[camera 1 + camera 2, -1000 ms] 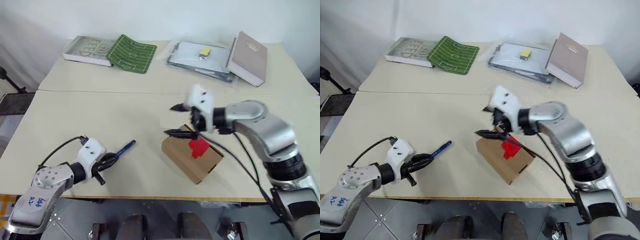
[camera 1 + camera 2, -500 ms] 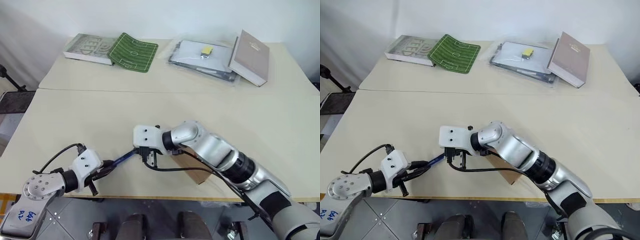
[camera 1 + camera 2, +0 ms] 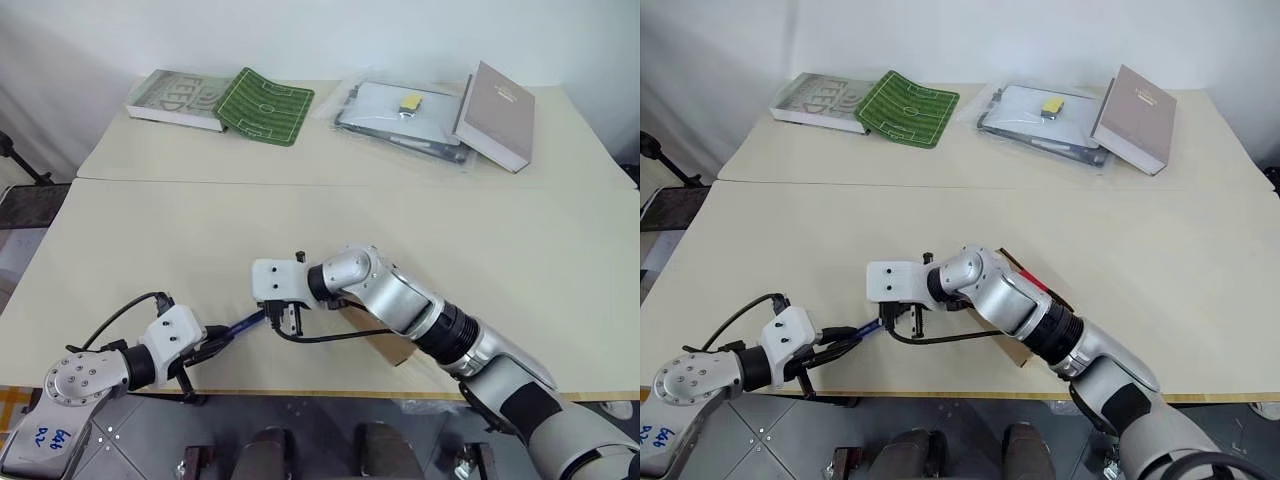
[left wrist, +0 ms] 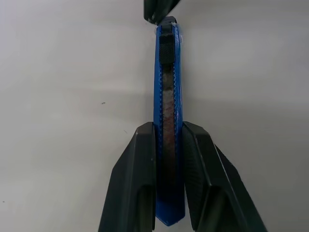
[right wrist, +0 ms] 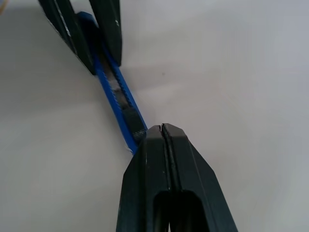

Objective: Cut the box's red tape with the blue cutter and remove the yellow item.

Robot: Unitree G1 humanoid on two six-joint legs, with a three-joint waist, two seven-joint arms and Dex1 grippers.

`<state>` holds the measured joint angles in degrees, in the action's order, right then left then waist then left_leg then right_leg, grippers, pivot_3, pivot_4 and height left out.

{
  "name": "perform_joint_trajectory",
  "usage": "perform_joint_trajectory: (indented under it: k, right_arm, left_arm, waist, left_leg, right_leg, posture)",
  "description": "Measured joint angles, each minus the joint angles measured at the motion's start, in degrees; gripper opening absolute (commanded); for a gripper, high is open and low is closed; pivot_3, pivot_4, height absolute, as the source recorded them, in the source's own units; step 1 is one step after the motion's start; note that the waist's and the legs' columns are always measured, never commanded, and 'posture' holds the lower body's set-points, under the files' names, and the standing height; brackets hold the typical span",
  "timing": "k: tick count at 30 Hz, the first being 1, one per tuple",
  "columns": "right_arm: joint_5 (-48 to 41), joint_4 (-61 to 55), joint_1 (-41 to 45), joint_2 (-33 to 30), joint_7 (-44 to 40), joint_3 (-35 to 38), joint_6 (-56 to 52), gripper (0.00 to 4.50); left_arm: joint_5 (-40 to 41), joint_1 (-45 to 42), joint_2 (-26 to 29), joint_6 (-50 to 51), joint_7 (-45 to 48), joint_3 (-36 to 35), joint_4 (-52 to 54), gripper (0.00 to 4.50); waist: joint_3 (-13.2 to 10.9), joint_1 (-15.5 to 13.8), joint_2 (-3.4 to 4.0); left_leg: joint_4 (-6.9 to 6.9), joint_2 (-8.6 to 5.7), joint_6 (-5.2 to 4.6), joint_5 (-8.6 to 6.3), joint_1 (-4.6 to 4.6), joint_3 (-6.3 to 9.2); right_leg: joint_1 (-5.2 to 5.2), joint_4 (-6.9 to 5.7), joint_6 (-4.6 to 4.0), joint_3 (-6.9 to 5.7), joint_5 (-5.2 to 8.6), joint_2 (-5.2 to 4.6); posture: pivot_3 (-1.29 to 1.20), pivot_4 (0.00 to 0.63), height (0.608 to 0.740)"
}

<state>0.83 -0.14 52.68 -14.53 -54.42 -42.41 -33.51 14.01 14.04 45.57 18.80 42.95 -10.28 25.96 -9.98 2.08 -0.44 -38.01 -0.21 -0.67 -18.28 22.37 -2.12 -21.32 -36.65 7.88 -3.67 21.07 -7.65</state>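
Gripping the blue cutter (image 4: 168, 121) by its front end, the left hand (image 4: 169, 145) is clamped on it; its rear end is met by the right hand (image 5: 163, 133), fingers pressed together. The box (image 3: 395, 347) is just beside, mostly hidden.

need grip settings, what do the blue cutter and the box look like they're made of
blue cutter: looks like hard moulded plastic, smooth with a slight sheen, with a darker ridged slider in a channel down its middle. box: brown cardboard, matte, with sharp folded edges; whether it is corrugated cannot be told here.
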Motion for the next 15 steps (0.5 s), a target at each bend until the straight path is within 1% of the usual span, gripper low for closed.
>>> perform_joint_trajectory:
  k: [11,15]
  right_arm:
    - [3.6,1.2,-1.0,0.0,-2.6,-0.4,3.5,0.04]
    - [5.0,2.6,-1.0,1.3,-2.8,-0.4,5.0,0.04]
  left_arm:
    - [0.0,-0.1,0.0,0.0,0.0,0.0,0.0,0.43]
    - [-0.1,-0.1,0.0,0.1,0.0,0.0,0.0,0.43]
  waist:
    - [0.0,0.0,0.0]
    - [0.0,0.0,0.0]
  left_leg:
    - [0.0,-0.01,0.0,0.0,-0.02,0.0]
    - [-0.01,0.0,0.0,0.0,-0.06,0.0]
  right_leg:
    - [-0.03,-0.11,0.0,0.0,0.0,0.0]
    - [-0.02,-0.18,0.0,0.0,0.0,0.0]
  posture:
    - [0.0,0.15,0.74]
    - [0.0,0.15,0.74]
